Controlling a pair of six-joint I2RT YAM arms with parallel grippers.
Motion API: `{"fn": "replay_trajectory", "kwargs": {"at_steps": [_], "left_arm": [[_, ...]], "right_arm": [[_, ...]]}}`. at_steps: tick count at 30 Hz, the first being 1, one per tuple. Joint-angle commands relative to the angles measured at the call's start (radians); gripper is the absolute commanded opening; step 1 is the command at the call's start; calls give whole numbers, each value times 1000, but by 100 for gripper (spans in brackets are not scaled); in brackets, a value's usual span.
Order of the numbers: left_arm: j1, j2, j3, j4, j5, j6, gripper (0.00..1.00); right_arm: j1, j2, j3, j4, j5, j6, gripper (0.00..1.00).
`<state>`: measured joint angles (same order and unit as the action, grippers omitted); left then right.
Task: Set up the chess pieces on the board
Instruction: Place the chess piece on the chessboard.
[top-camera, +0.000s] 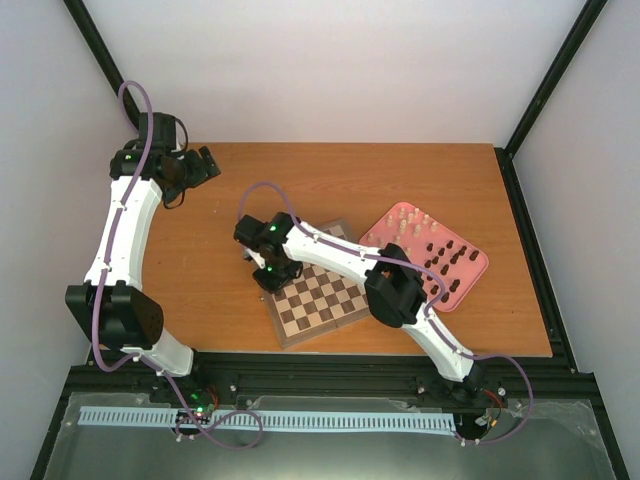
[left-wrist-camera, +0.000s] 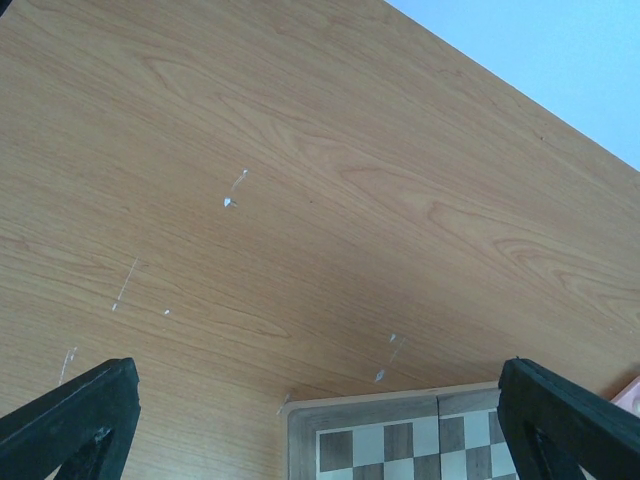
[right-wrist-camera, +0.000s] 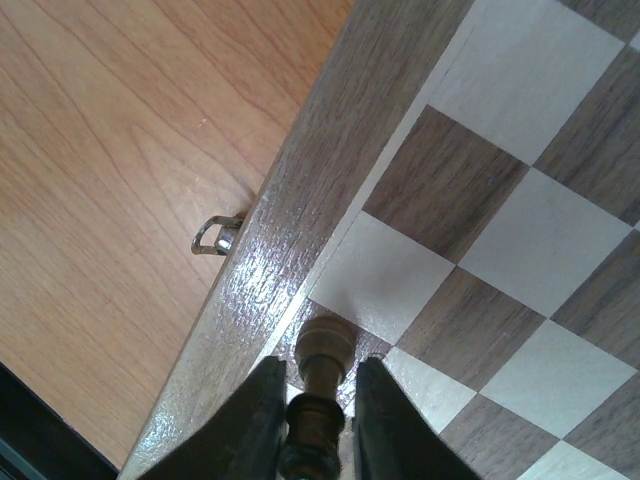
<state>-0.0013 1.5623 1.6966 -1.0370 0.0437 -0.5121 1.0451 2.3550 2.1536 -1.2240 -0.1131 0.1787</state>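
Note:
The wooden chessboard (top-camera: 322, 303) lies tilted in the middle of the table. My right gripper (top-camera: 268, 272) hovers over its left edge. In the right wrist view it (right-wrist-camera: 318, 405) is shut on a dark brown chess piece (right-wrist-camera: 324, 348), which hangs over a dark square next to the board's border (right-wrist-camera: 290, 210). The other pieces stand in the pink tray (top-camera: 470, 278): cream ones (top-camera: 408, 218) at the back, dark ones (top-camera: 446, 260) in front. My left gripper (top-camera: 205, 165) is open and empty over bare table at the far left. Its wrist view shows the board's corner (left-wrist-camera: 400, 440) between its fingertips (left-wrist-camera: 75, 415).
A small metal latch (right-wrist-camera: 218, 235) sticks out from the board's side. The right arm's forearm (top-camera: 345, 255) stretches across the board's far half. Black frame posts stand at the table's back corners, with walls close on all sides.

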Motion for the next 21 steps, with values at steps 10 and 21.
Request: {"fn": "replay_trajectory", "kwargs": {"at_steps": [10,21], "left_arm": [[-6,-13,-8,-2,7,3,100],[-6,-23,-15,-1,5,4,100]], "right_arm": [[25,-4,3,1,-33,-34,55],[26,-15,-15,13,-43,-35,57]]}}
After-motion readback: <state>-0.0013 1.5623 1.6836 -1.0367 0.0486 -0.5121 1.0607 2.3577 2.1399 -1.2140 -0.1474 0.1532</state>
